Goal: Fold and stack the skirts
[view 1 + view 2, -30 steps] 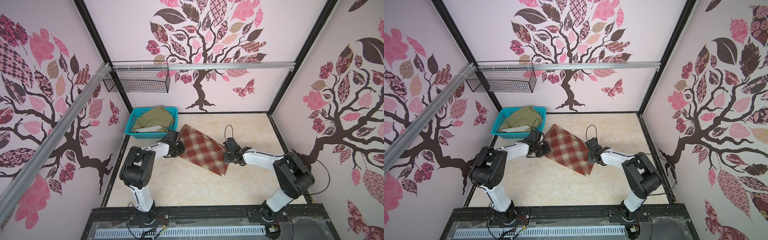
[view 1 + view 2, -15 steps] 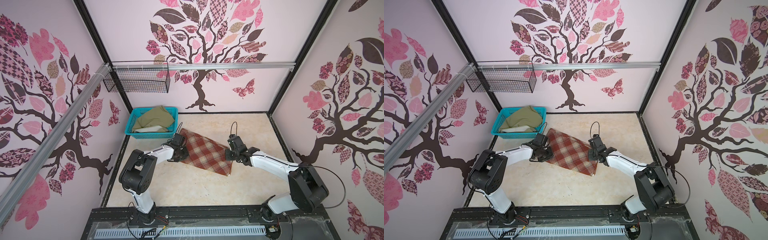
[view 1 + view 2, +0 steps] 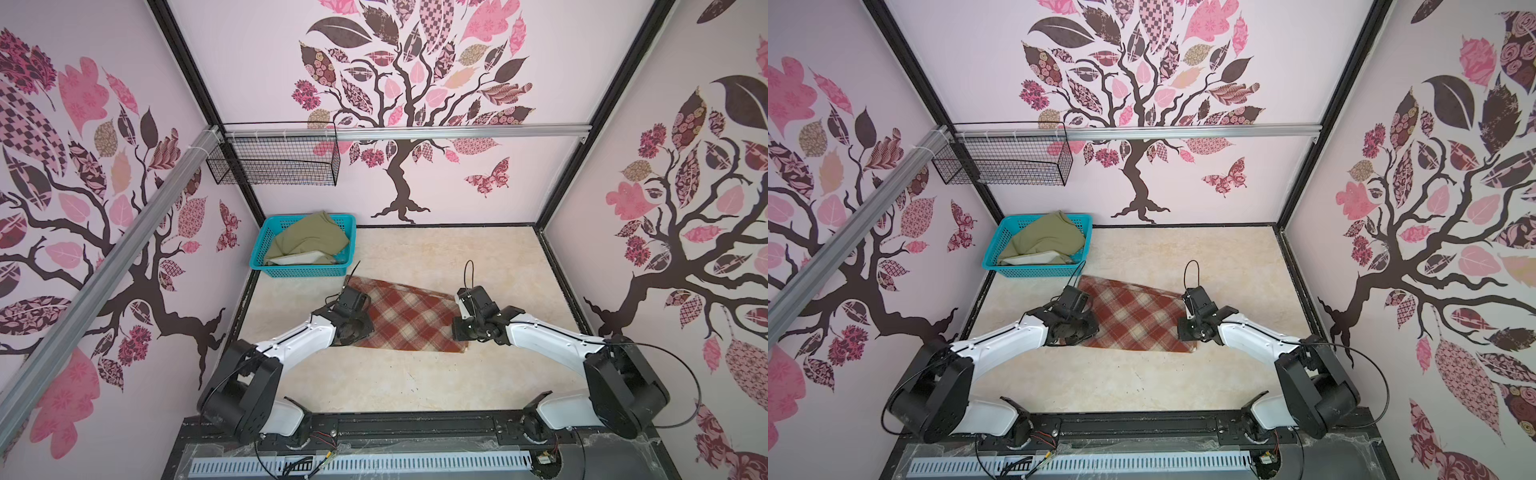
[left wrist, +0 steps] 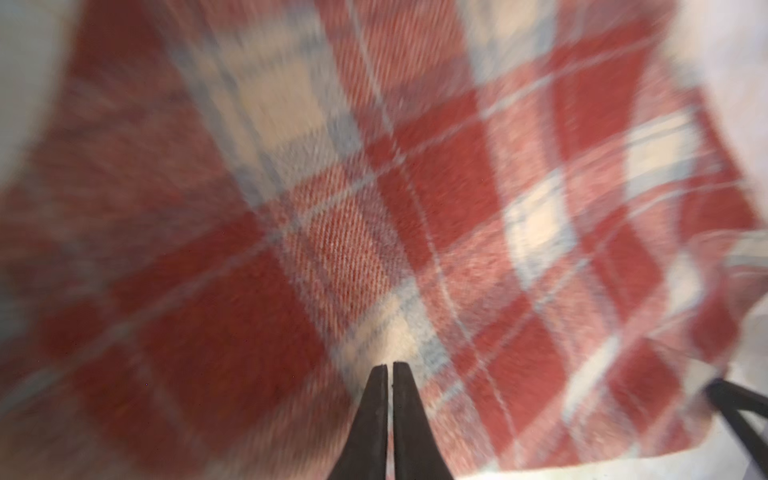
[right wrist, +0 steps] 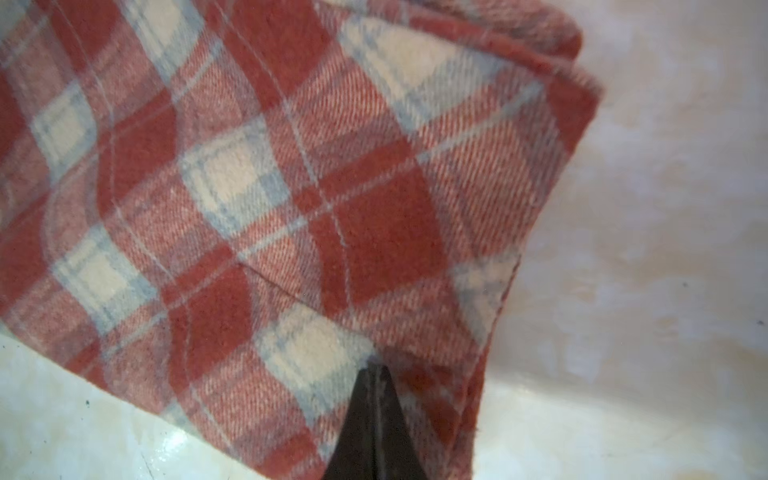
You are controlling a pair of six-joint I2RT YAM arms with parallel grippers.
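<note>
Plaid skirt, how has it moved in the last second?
The plaid skirt swung from a steep diagonal to lie nearly straight across the table, dragged by the left claw and right claw, both still pinching its opposite sides. The green skirt stayed in the basket.

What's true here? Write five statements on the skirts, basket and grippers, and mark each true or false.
1. The plaid skirt is out on the table. True.
2. The green skirt lies beside it. False: it sits in the basket.
3. Both grippers are open. False: the left gripper and right gripper are shut on the plaid skirt.
4. The grippers hold opposite ends of the plaid skirt. True.
5. The skirts are stacked. False: they lie apart.
</note>
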